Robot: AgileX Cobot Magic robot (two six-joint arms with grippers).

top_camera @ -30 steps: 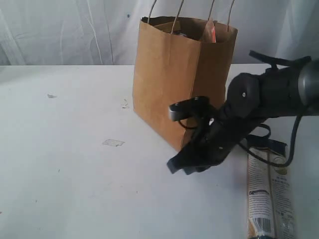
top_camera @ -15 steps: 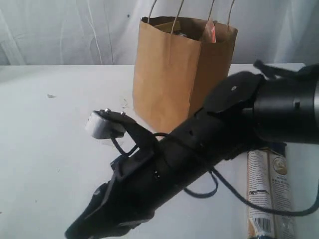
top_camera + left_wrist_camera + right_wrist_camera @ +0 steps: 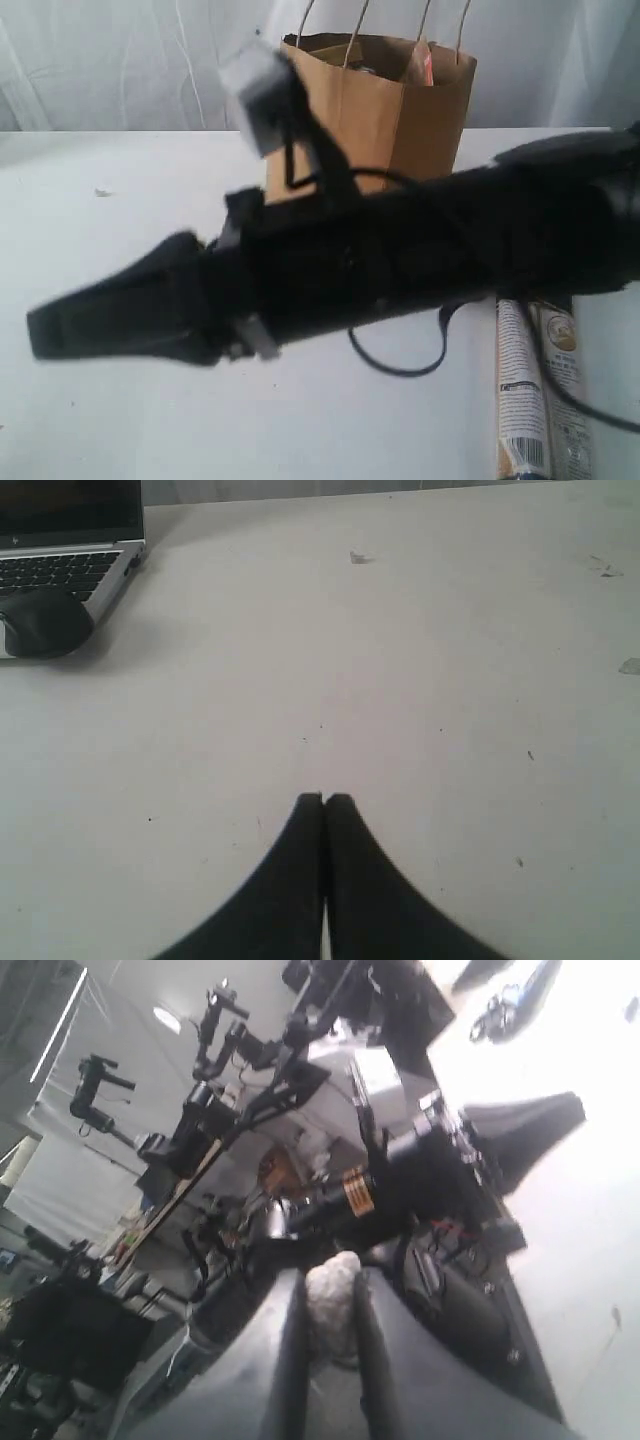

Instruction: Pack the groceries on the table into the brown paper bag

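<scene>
The brown paper bag (image 3: 420,110) stands upright at the back of the table (image 3: 120,230). An orange-stripped pouch top (image 3: 425,65) pokes out of its mouth. The long beige printed packet (image 3: 525,400) lies on the table at the front right. My right arm stretches across the exterior view, well left of the bag, and its gripper (image 3: 45,335) is blurred. In the right wrist view that gripper (image 3: 328,1280) is shut on a pale crumpled lump (image 3: 330,1305). My left gripper (image 3: 325,800) is shut and empty above bare table (image 3: 400,680). The other groceries are out of view.
A laptop (image 3: 70,540) and a dark mouse (image 3: 45,620) sit at the table's edge in the left wrist view. A small pale flat scrap (image 3: 630,665) lies on the table. The right wrist camera looks out at lab equipment beyond the table.
My right arm has swung from beside the bag's front corner far to the left and risen, now filling the middle of the exterior view. Bag and packet have not moved.
</scene>
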